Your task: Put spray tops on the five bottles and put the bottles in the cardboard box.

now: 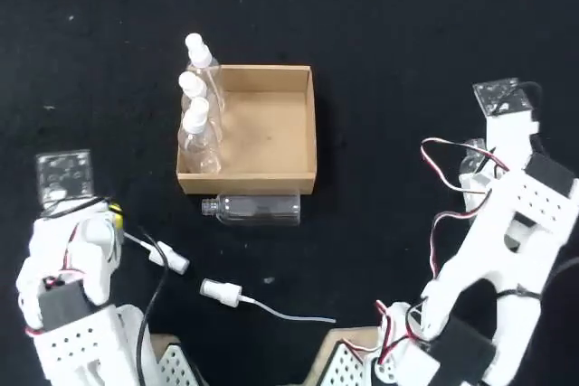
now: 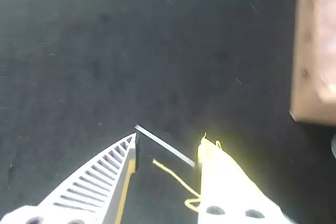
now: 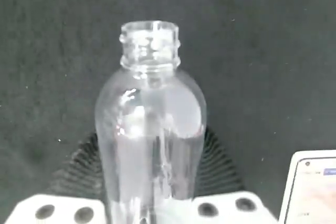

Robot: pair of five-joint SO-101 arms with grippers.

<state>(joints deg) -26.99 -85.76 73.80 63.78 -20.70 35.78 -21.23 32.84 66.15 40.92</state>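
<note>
Cardboard box [image 1: 271,133]: open-topped, in the middle of the black worktop [image 1: 407,42]
Capped bottles [image 1: 199,137]: three, upright in a row along one side wall inside the box, spray tops on
Loose bottle [image 1: 253,209]: lying on its side, no top, just beside the box's near wall
First spray top [image 1: 168,258]: on the worktop, near the left arm
Second spray top [image 1: 222,292]: on the worktop beside the first, its long tube trailing away
Left hand [image 2: 168,148]: fingers spread, gripping nothing; a thin tube [image 2: 164,145] lies across the gap between the tips
Right hand [image 3: 152,195]: closed around the held bottle [image 3: 151,114], which is clear and topless, well apart from the box
</note>
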